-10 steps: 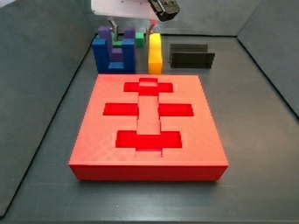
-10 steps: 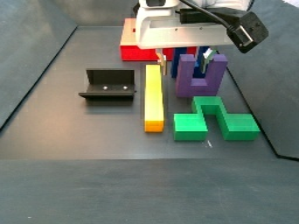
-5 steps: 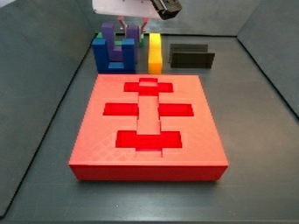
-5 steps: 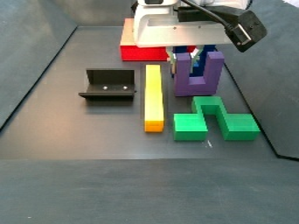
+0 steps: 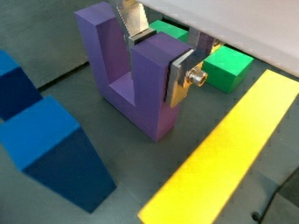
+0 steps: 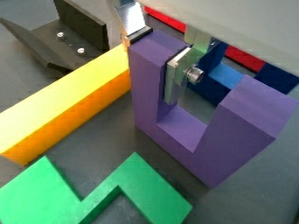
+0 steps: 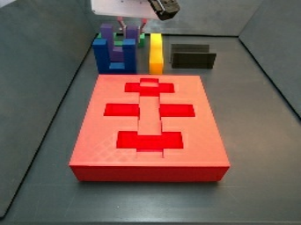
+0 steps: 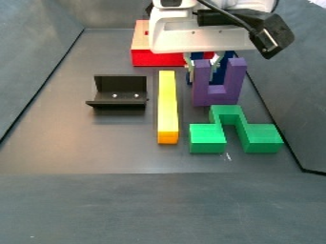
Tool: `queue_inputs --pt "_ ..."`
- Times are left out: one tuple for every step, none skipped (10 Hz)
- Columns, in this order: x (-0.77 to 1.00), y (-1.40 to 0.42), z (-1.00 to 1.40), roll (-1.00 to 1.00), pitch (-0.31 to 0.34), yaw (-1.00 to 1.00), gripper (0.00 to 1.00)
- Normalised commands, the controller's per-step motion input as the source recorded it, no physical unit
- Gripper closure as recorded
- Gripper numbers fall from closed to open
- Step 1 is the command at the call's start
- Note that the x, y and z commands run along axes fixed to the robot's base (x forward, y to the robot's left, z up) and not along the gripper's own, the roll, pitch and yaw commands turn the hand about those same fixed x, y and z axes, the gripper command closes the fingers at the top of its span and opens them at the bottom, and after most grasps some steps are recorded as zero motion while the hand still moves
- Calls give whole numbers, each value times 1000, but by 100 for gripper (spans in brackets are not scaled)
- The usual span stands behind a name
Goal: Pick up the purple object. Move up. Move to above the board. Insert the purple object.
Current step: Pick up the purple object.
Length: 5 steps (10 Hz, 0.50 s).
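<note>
Behind the board: my wrist housing sits above the piece cluster in both side views, and the grip itself shows below it as well as in the wrist views.
Tabletop (image 8: 76, 143): dark grey, carrying everything.
Board (image 7: 150, 123): red slab with darker recessed cut-outs, flat on the tabletop; in a side view (image 8: 152, 57) only an edge shows behind my arm.
Yellow bar (image 8: 167, 105): long, lying beside the purple object, between it and the fixture (image 8: 117, 93).
Green block (image 8: 234, 130): flat on the tabletop just beside the purple object's base.
Blue block (image 5: 47, 149): just beside the purple object, cut off by the frame edge.
Purple object (image 6: 198, 109): upright U on the tabletop among those pieces, well apart from the board's cut-outs.
Jaws, my gripper (image 5: 156, 52): pinching one prong of the purple object, silver plates flat on both faces.
</note>
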Motion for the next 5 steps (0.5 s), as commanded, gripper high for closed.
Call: queue_inputs --pt "0 0 0 0 0 0 100" --pt "0 0 0 0 0 0 100" --pt "0 0 0 0 0 0 100" --pt "0 0 0 0 0 0 100" --pt "0 0 0 0 0 0 100"
